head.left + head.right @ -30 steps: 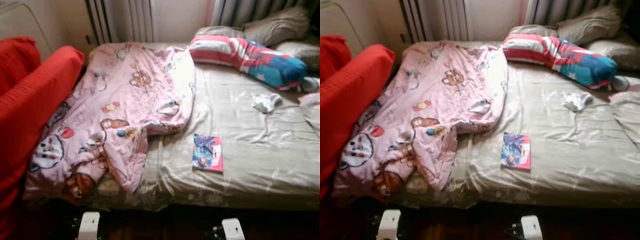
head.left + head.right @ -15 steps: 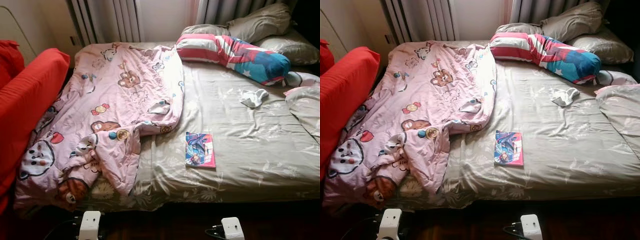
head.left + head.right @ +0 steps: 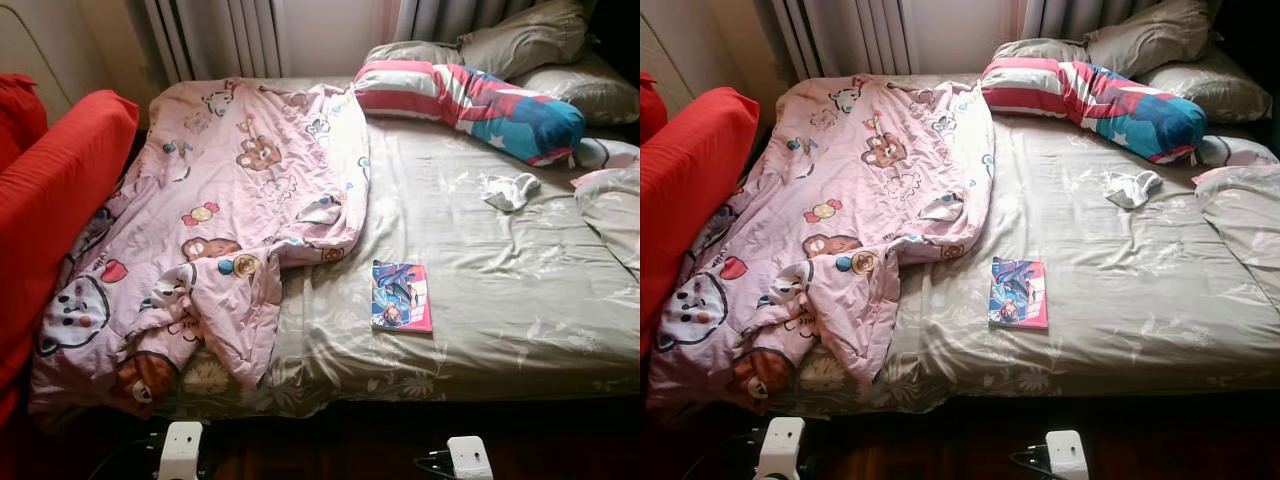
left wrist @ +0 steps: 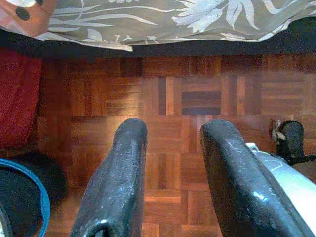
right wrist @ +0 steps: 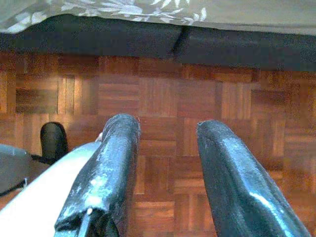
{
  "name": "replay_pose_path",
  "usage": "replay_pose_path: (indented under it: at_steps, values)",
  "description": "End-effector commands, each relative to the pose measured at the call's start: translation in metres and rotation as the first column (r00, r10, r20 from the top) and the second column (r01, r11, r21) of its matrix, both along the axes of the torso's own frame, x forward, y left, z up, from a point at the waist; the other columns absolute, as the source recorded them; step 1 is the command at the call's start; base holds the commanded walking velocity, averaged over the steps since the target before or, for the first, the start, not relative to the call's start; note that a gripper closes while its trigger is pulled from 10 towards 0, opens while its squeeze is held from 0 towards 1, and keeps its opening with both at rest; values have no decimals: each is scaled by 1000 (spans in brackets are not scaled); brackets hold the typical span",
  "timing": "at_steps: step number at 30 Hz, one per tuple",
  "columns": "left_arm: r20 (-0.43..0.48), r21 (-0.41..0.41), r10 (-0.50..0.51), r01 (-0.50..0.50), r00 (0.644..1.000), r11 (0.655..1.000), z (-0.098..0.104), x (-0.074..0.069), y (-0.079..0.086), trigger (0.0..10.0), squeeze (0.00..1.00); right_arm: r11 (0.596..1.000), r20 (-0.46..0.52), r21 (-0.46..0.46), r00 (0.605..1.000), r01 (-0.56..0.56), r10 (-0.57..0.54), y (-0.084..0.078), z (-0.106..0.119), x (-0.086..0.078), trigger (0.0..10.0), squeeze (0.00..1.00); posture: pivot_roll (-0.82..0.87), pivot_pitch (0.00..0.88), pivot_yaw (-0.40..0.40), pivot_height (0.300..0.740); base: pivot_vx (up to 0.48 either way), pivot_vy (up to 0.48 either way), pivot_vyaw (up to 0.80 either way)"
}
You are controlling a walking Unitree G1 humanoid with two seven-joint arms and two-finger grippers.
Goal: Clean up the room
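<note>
A bed with a grey-green leaf-print sheet (image 3: 500, 290) lies in front of me. A crumpled pink cartoon-print duvet (image 3: 210, 230) covers its left half and hangs over the near edge. A colourful book (image 3: 401, 297) rests flat on the sheet near the front edge. Farther back on the right lies a small white crumpled cloth (image 3: 508, 190). My left gripper (image 4: 168, 173) hangs open above the parquet floor (image 4: 197, 94) by the bed's edge. My right gripper (image 5: 165, 168) hangs open above the same floor.
A long striped red, white and blue bolster (image 3: 470, 100) and grey pillows (image 3: 520, 40) lie at the head of the bed. A red sofa (image 3: 50, 190) stands against the bed's left side. Curtains and a pale wall are behind. A blue-rimmed dark object (image 4: 24, 197) sits on the floor.
The camera has shifted and steadied, so the bed now shows sharply and a little further left than a second ago. Nothing on the bed has moved.
</note>
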State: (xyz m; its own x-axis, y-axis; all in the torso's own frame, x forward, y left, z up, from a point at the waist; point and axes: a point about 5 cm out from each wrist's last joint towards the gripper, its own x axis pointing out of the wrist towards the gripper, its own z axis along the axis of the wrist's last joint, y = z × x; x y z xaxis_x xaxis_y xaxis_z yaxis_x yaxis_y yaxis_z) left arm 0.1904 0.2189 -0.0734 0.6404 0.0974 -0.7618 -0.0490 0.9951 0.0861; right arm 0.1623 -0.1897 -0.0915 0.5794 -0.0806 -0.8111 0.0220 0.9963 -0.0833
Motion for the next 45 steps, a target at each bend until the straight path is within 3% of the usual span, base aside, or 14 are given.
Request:
replay_pose_path:
  at_steps: [1,5,26,34,45]
  values:
    - [-11,-7,7,-7,1000,1000,-1,-2,1,10000,0,999,-17,17,999,27,-27,0,-3,-6,10000,0,-47,119,37,740,0,0,-788]
    - [-11,-8,8,-8,1000,1000,-1,-2,0,10000,0,1000,-11,6,1000,21,-21,-2,-2,-6,10000,0,-46,121,36,740,0,0,-747]
    - [-10,-10,16,-16,1000,1000,-1,-3,2,10000,0,1000,7,5,1000,17,-17,-1,0,-1,10000,0,-43,126,35,740,0,0,0]
    - [-15,-10,20,-20,1000,1000,-2,-4,2,10000,0,1000,4,-10,1000,25,-25,-11,0,-4,10000,0,-42,125,34,740,0,0,-442]
    - [-18,-9,18,-18,1000,1000,-2,-5,2,10000,0,1000,10,-9,1000,11,-11,-2,0,-1,10000,0,-41,127,33,740,22,0,0]
